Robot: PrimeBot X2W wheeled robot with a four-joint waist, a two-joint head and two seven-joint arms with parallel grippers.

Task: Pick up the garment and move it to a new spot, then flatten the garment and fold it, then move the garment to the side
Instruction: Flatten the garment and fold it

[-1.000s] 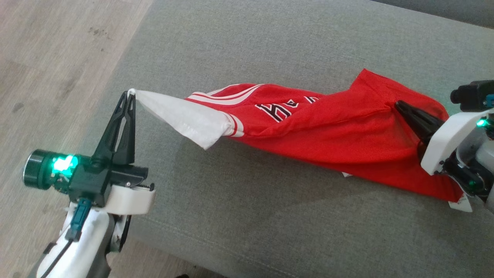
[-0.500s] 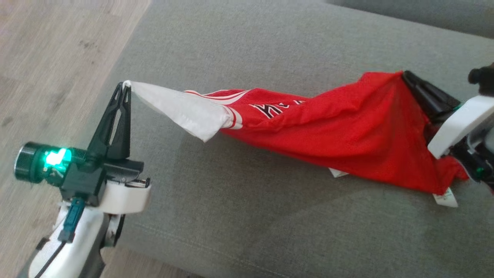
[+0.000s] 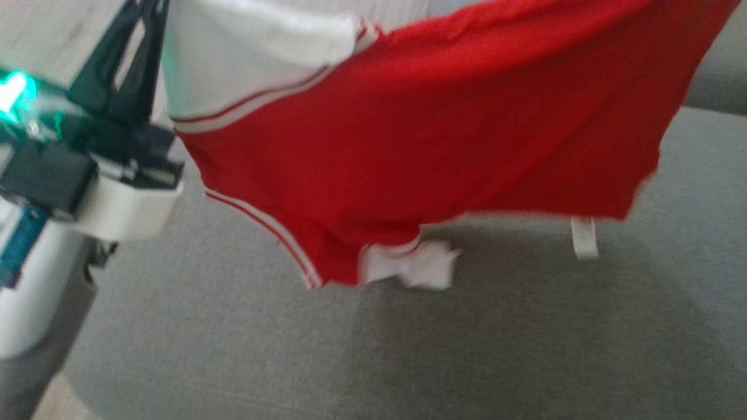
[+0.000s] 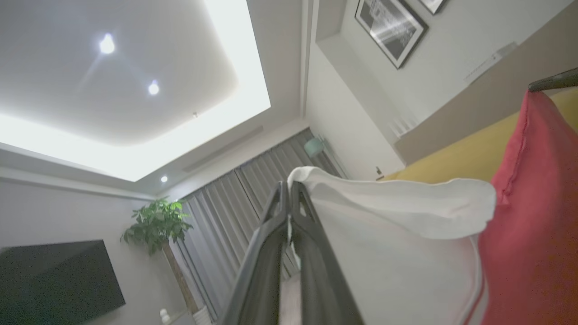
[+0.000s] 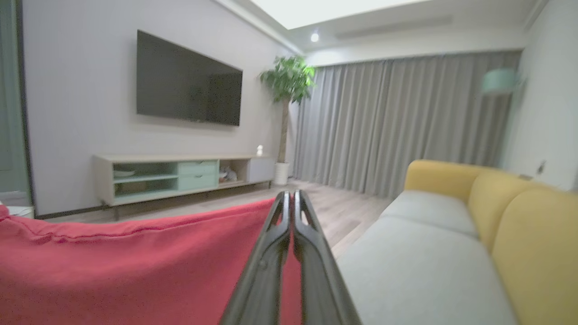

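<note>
You see the red jersey with white panels and striped trim [image 3: 443, 128] hanging stretched wide, off the grey sofa cushion [image 3: 525, 350], its lower edge drooping.

head: garment [image 3: 408, 128] motion-blurred — shadow beneath | left wrist: ceiling panel [image 4: 135, 155] glares, edges bowed | right wrist: bright

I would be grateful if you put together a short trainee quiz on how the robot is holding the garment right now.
1. True or false: the garment hangs lifted above the grey sofa seat.
2. The left gripper has its jaws on: A) red fabric, B) white fabric, C) nothing?
3. Fill in: the right gripper has its jaws shut on ___ fabric.
Key: 1 true; 2 B; 3 red.
</note>
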